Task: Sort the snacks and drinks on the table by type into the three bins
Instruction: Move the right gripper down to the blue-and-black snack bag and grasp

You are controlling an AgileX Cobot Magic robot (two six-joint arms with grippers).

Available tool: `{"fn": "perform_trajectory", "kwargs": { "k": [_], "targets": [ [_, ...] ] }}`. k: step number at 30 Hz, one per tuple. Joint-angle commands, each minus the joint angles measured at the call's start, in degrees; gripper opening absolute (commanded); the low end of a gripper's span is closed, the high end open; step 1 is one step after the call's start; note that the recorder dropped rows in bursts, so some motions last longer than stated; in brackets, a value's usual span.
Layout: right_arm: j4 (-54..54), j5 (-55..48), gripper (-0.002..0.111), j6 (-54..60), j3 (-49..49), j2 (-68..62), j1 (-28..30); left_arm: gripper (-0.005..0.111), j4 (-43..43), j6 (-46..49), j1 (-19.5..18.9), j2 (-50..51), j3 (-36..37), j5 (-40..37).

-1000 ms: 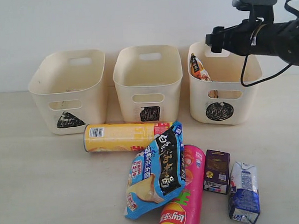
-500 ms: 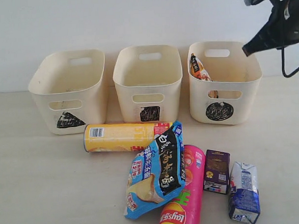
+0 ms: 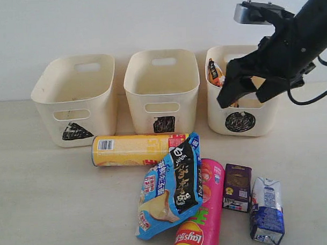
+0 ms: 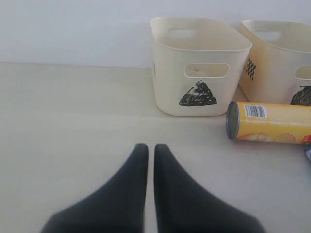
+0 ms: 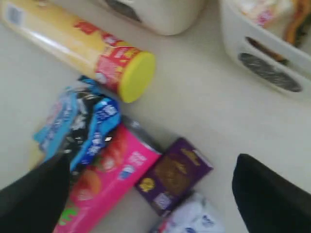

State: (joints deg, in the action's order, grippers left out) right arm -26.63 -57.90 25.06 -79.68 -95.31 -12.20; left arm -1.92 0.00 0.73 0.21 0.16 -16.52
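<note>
Pincer of the right arm (image 3: 242, 101) gapes wide, gripping nothing.

Right tool (image 3: 242, 100): away from its spot over the far right corner of the worktop (image 3: 48, 202); now hangs in front of the circle bin (image 3: 268, 124).
Right arm (image 3: 305, 31): swung from level to a steep downward tilt.
Tool fingers (image 3: 223, 101): both back in view, spread wide apart.
</note>
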Motion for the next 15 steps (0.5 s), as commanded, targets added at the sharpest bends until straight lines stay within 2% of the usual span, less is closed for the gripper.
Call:
{"fn": "perform_trajectory", "kwargs": {
  "k": [1, 6, 10, 15],
  "targets": [
    [-4.6, -1.5, 0.083, 1.2, 0.3, 0.6, -3.6, 0.004, 0.0, -0.4, -0.2, -0.2, -0.2, 0.1],
    [-3.0, 5.2, 0.083, -2.9, 3.3, 0.6, -10.2, 0.004, 0.0, -0.4, -0.2, -0.2, -0.2, 0.1],
    [2.9, 8.9, 0.083, -9.3, 6.1, 0.6, -13.3, 0.004, 0.0, -0.4, -0.2, -0.2, -0.2, 0.1],
    [3.5, 10.1, 0.083, -13.3, 7.3, -0.6, -16.0, 0.004, 0.0, -0.4, -0.2, -0.2, -0.2, 0.1]
  ]
}}
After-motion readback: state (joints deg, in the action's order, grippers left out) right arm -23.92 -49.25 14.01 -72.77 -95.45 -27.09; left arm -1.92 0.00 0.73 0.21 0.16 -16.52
